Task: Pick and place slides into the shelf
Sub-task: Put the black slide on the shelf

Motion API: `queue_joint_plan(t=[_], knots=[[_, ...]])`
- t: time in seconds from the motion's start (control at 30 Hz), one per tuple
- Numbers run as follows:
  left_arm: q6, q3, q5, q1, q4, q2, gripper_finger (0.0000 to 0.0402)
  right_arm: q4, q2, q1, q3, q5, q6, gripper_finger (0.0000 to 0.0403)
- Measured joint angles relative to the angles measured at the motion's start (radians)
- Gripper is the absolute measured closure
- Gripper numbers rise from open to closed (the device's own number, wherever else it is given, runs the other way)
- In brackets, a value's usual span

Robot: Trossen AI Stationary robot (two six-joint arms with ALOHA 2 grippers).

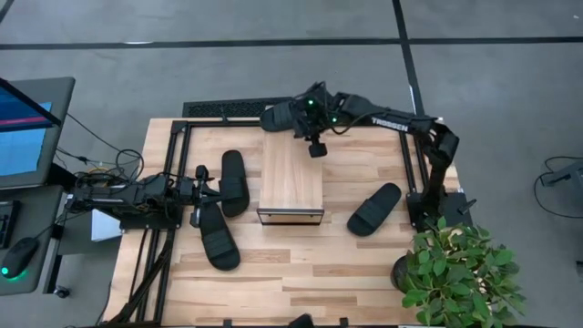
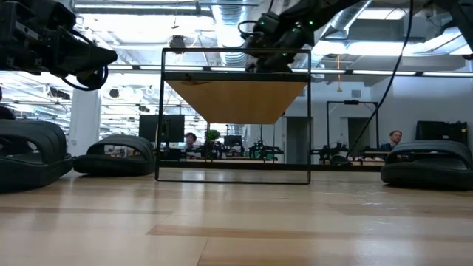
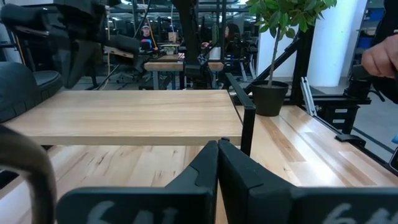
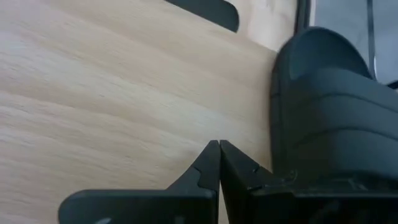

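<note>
The light-wood shelf [image 1: 291,178] stands mid-table. Two black slides [image 1: 234,182] [image 1: 219,235] lie flat on their soles at its left, one [image 1: 374,209] at its right. Another slide [image 1: 281,117] lies by the shelf's far end. My right gripper [image 4: 219,149] is shut with nothing between its fingers, slanting down over light wood right beside that slide [image 4: 336,106]. My left gripper [image 3: 217,149] is shut and level at the table's left [image 1: 206,189], between the two left slides, facing the shelf top [image 3: 130,115]. My right gripper's shut fingers [image 4: 249,177] stand right beside the far slide's ribbed strap [image 4: 292,168]. I cannot tell whether the outer side of one finger touches it. The slide rests on its sole on the wood.
A potted plant [image 1: 460,273] stands at the table's near right corner. Dark frame posts [image 1: 414,173] rise at the right, and more [image 1: 178,155] at the left. A monitor [image 1: 27,128] sits off the table's left. People sit in the room beyond [image 2: 395,139].
</note>
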Motion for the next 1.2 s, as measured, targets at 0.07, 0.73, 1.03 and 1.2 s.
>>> queue_joint_plan(t=[0.07, 0.73, 1.03, 1.2], knots=[[-0.005, 0.000, 0.000, 0.000, 0.000, 0.000, 0.0401, 0.008, 0.000, 0.009, 0.000, 0.000, 0.000, 0.0402], [-0.001, 0.000, 0.000, 0.000, 0.000, 0.000, 0.0401, 0.090, 0.000, 0.043, 0.000, 0.002, 0.033, 0.0403], [-0.002, 0.000, 0.000, 0.000, 0.000, 0.000, 0.0401, 0.128, 0.001, 0.043, 0.000, 0.071, 0.102, 0.0403], [0.001, 0.000, -0.001, 0.000, 0.000, 0.000, 0.0401, 0.187, 0.046, 0.037, -0.001, 0.045, 0.175, 0.0403]])
